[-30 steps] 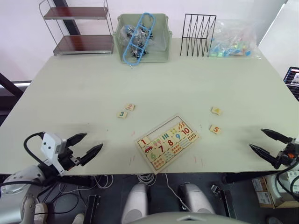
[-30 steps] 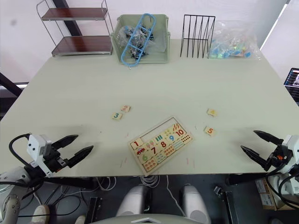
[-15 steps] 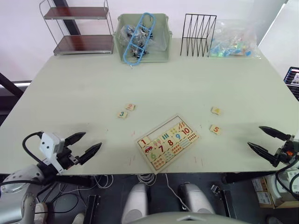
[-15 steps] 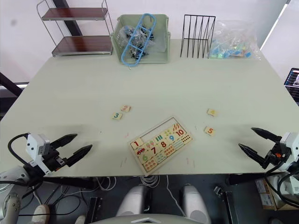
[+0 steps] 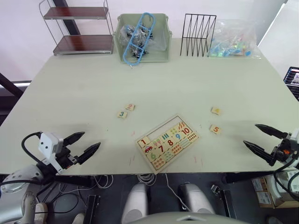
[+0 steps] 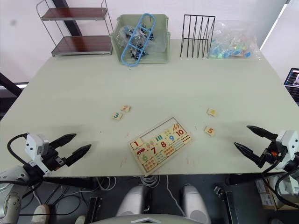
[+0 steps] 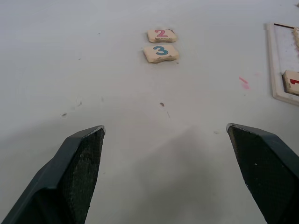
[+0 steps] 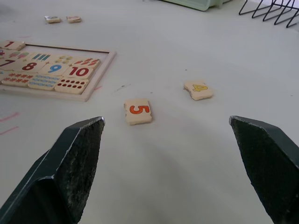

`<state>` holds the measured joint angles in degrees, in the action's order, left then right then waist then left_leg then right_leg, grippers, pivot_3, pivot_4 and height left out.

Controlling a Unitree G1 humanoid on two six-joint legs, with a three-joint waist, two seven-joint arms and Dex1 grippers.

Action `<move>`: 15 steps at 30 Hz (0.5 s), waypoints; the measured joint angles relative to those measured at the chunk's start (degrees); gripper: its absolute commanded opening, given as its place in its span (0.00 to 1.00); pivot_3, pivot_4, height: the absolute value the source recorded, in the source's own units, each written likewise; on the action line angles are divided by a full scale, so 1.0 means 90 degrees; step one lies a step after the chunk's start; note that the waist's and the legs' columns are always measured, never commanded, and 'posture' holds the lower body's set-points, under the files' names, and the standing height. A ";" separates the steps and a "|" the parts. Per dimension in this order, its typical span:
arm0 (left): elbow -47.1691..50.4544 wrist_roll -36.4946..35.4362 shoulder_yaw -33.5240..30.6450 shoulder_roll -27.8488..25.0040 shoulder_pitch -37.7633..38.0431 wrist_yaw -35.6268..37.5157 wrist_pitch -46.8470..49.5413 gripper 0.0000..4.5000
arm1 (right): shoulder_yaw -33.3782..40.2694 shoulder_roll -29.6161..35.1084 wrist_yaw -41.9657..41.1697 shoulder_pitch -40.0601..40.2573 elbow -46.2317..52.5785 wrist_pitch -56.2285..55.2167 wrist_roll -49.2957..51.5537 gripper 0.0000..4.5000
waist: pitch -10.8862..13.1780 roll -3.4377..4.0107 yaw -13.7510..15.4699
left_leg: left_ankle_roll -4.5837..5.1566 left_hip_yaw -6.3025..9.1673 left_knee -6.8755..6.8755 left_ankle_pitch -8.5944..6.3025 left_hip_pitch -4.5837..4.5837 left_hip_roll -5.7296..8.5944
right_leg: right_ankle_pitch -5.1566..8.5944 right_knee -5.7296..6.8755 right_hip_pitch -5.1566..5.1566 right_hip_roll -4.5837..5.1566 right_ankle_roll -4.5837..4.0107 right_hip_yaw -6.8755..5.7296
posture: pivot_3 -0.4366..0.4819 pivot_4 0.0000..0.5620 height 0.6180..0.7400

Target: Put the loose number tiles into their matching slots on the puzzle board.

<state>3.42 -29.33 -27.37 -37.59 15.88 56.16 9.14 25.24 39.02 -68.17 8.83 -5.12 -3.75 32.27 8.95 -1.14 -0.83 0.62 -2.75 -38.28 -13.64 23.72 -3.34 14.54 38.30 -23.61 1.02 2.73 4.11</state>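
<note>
1. Four loose tiles lie on the tabletop (image 5: pixel 84 88), off the puzzle board (image 5: pixel 168 143): tile 2 (image 5: pixel 130 107) and tile 3 (image 5: pixel 122 114) just beside each other on the robot's left of the board, tile 4 (image 5: pixel 215 110) and tile 5 (image 5: pixel 215 129) on its right. Tile 1 (image 5: pixel 144 141) already sits in its slot; the slots for 2 to 5 look bare.
2. Risk: tiles are thin and flat, so a pinch from above may skid one away. Tiles 2 and 3 are close, so closing on one may nudge the other.
3. Risk: the board lies askew to the tabletop edge; a tile brought down square would likely catch the slot rim.
4. Left pincer (image 5: pixel 85 144): spread wide, empty, touching nothing, near the front edge.
5. Right pincer (image 6: pixel 250 140): spread wide, empty, tile 5 ahead of it.
</note>
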 measured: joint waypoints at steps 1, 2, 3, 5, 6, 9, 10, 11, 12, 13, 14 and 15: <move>-0.0026 0.0000 0.0000 -0.0001 -0.0032 0.0003 -0.0012 0.98 | 0.0008 -0.0063 0.0074 0.0002 0.0050 0.0005 0.0025 1.00 | 0.0000 0.0000 0.0001 | 0.0000 0.0000 0.0000 0.0000 0.0000 0.0000 | 0.0000 0.0000 0.0000 0.0000 0.0000 0.0000 | 0.48 0.27 1.00; -0.0037 0.0001 0.0001 -0.0001 -0.0049 0.0004 -0.0023 0.98 | 0.0013 -0.0112 0.0133 0.0006 0.0082 0.0015 0.0052 1.00 | 0.0000 0.0000 0.0002 | 0.0000 0.0000 0.0000 0.0000 0.0000 0.0000 | 0.0000 0.0000 0.0000 0.0000 0.0000 0.0000 | 0.48 0.27 1.00; -0.0052 0.0002 0.0004 -0.0001 -0.0072 0.0005 -0.0042 0.98 | 0.0021 -0.0152 0.0184 0.0014 0.0106 0.0032 0.0074 1.00 | 0.0000 0.0000 0.0002 | 0.0000 0.0000 0.0000 0.0000 0.0000 0.0000 | 0.0000 0.0000 0.0000 0.0000 0.0000 0.0000 | 0.48 0.27 1.00; -0.0103 0.0003 0.0019 0.0000 -0.0162 -0.0004 -0.0067 0.98 | 0.0048 -0.0198 0.0314 0.0055 0.0167 0.0072 0.0095 1.00 | 0.0000 0.0000 0.0008 | 0.0000 0.0000 0.0000 0.0000 0.0001 0.0000 | 0.0000 0.0000 0.0000 0.0001 0.0000 0.0000 | 0.48 0.27 1.00; -0.0137 0.0004 0.0045 0.0000 -0.0243 -0.0021 -0.0071 0.98 | 0.0062 -0.0224 0.0395 0.0090 0.0226 0.0073 0.0102 1.00 | 0.0000 0.0000 0.0008 | 0.0000 0.0000 0.0000 0.0000 0.0001 0.0000 | 0.0000 0.0000 0.0000 0.0001 0.0000 0.0000 | 0.48 0.27 1.00; -0.0200 0.0007 0.0095 0.0001 -0.0446 -0.0104 -0.0069 0.98 | 0.0064 -0.0280 0.0485 0.0215 0.0314 0.0071 0.0100 1.00 | 0.0000 0.0000 0.0005 | 0.0000 0.0000 0.0000 0.0000 0.0001 0.0000 | 0.0000 0.0000 0.0000 0.0000 0.0000 -0.0001 | 0.48 0.27 1.00; -0.0199 0.0006 0.0106 0.0002 -0.0515 -0.0139 -0.0064 0.98 | 0.0064 -0.0301 0.0509 0.0242 0.0332 0.0070 0.0100 1.00 | 0.0000 0.0000 0.0005 | 0.0000 0.0000 0.0000 0.0000 0.0001 0.0000 | -0.0001 0.0000 0.0000 0.0000 -0.0001 0.0000 | 0.48 0.27 1.00; -0.0199 0.0006 0.0115 0.0002 -0.0594 -0.0179 -0.0052 0.98 | 0.0064 -0.0322 0.0527 0.0268 0.0366 0.0068 0.0101 1.00 | 0.0000 0.0000 0.0004 | 0.0000 -0.0001 0.0000 0.0000 0.0001 0.0000 | -0.0001 0.0000 0.0000 0.0000 -0.0001 0.0000 | 0.48 0.27 1.00; -0.0196 0.0008 0.0133 0.0003 -0.0686 -0.0233 -0.0029 0.98 | 0.0064 -0.0348 0.0532 0.0309 0.0440 0.0068 0.0108 1.00 | 0.0000 0.0000 0.0004 | 0.0000 0.0000 0.0000 0.0000 0.0001 0.0000 | -0.0001 0.0000 0.0000 0.0000 0.0000 0.0000 | 0.48 0.27 1.00; -0.0194 0.0008 0.0155 0.0003 -0.0749 -0.0280 -0.0003 0.98 | 0.0063 -0.0363 0.0529 0.0314 0.0484 0.0068 0.0117 1.00 | 0.0000 0.0000 0.0005 | 0.0000 0.0000 0.0000 0.0000 0.0001 0.0000 | -0.0001 0.0000 0.0000 -0.0001 0.0000 0.0000 | 0.48 0.27 1.00; -0.0191 0.0024 0.0206 0.0002 -0.0822 -0.0335 0.0024 0.98 | 0.0064 -0.0367 0.0520 0.0326 0.0539 0.0070 0.0150 1.00 | 0.0000 0.0000 0.0004 | 0.0000 0.0000 0.0000 0.0000 0.0001 0.0000 | -0.0001 0.0000 0.0000 0.0000 0.0000 0.0000 | 0.48 0.27 1.00; -0.0190 0.0141 0.0346 0.0000 -0.0988 -0.0459 0.0095 0.98 | 0.0075 -0.0364 0.0452 0.0386 0.0603 0.0128 0.0278 1.00 | 0.0000 0.0000 0.0011 | 0.0000 0.0001 0.0000 0.0000 0.0001 0.0001 | -0.0001 0.0000 0.0002 0.0000 0.0000 -0.0001 | 0.48 0.27 1.00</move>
<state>1.71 -28.07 -24.25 -37.59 6.98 52.03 10.00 25.91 35.75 -64.10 12.30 0.31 -2.60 34.77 8.95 -1.14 -0.73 0.62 -2.74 -38.27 -13.64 23.72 -3.33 14.53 38.30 -23.60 1.02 2.73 4.11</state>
